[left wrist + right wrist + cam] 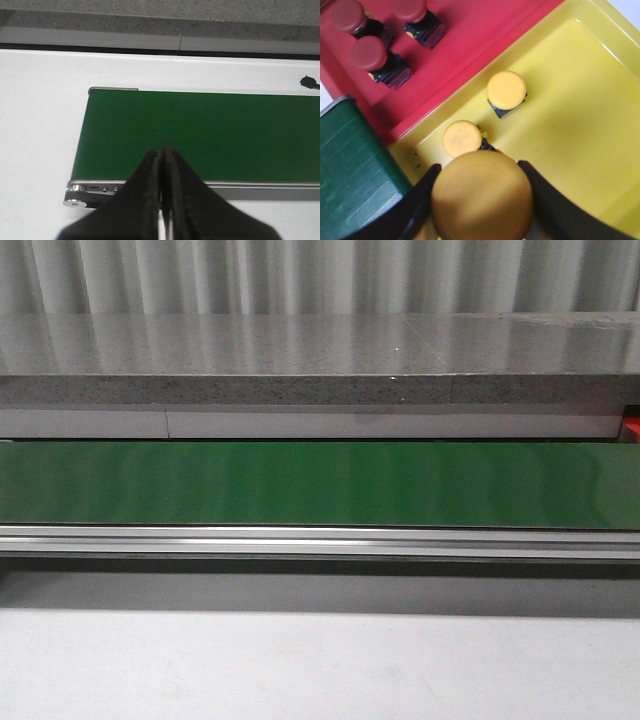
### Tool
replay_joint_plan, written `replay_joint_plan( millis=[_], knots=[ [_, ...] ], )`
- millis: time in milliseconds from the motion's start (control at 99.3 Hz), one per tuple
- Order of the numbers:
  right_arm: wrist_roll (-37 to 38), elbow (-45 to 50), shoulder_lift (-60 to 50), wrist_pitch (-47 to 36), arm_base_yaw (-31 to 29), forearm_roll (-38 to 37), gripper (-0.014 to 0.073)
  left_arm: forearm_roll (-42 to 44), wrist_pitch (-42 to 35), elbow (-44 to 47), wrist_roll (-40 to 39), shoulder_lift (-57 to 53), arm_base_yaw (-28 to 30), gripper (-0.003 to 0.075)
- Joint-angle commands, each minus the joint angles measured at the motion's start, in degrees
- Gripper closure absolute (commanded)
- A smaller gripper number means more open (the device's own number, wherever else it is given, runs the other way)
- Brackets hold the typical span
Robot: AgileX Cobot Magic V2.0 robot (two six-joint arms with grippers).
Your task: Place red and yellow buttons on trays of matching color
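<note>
In the right wrist view my right gripper (481, 197) is shut on a yellow button (482, 192), held over the yellow tray (580, 110). Two more yellow buttons (506, 90) (461, 138) stand upright in that tray. Beside it, the red tray (470, 40) holds three red buttons (370, 54) (348, 15) (412, 9). My left gripper (162, 150) is shut with nothing between its fingers, hanging over the near edge of the green conveyor belt (210, 135) close to its end. Neither gripper shows in the front view.
The green belt (320, 485) runs across the front view with an aluminium rail (320, 540) along its near side and a grey stone ledge (320, 360) behind. One belt end (355, 165) borders the trays. White tabletop (40, 125) surrounds the other belt end.
</note>
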Motion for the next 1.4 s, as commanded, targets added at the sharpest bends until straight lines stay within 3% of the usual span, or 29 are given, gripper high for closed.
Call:
replay_joint_plan(
  millis=[0,181,373,383,554,1048,1390],
  knots=[
    [0.17,-1.67,-0.71,-4.46,-1.05,-0.72,0.0447,-0.83,-4.17,-1.66,-0.13,-0.14,-0.45,0.0739],
    [0.17,-1.62,-0.59,-6.89,-1.04,-6.48,0.0447,-0.83,-4.17,-1.66,-0.13,-0.14,-0.45,0.0739],
    [0.17,-1.5,2.82,-5.92,-1.11,-7.53,0.0447,-0.83,-4.17,-1.66,-0.13,-0.14,-0.45,0.0739],
    [1.45,3.06,18.66,-14.51,-4.24,-5.48,0.0211,-0.83,-4.17,-1.66,-0.13,-0.14,-0.45,0.0739],
    [1.45,3.06,18.59,-14.1,-4.24,-5.48,-0.0011,-0.83,-4.17,-1.66,-0.13,-0.14,-0.45,0.0739],
    [1.46,2.49,2.31,-13.65,-3.17,-6.5,-0.0014,-0.83,-4.17,-1.66,-0.13,-0.14,-0.45,0.0739],
    [1.4,2.49,-11.62,-14.94,14.76,-6.5,-0.0014,-0.83,-4.17,-1.66,-0.13,-0.14,-0.45,0.0739]
  ],
)
